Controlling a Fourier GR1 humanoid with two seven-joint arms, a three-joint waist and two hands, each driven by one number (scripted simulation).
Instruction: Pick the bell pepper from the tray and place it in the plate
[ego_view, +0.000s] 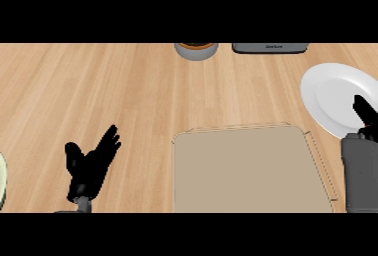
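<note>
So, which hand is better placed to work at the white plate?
Right. The right hand is over the plate; the left hand rests open at the far left, beyond the tray.

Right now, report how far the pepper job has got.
Done: the tray holds no pepper. In hand: the right hand is over the plate; no pepper shows, perhaps hidden by it. Left to do: confirming it lies there, then withdrawing. The left hand rests open.

You've got a counter (111, 85) of pale, smooth wood with fine grain. Your tray (244, 170) looks matt and tan, and the plate (328, 95) is smooth white, faintly glossy.
</note>
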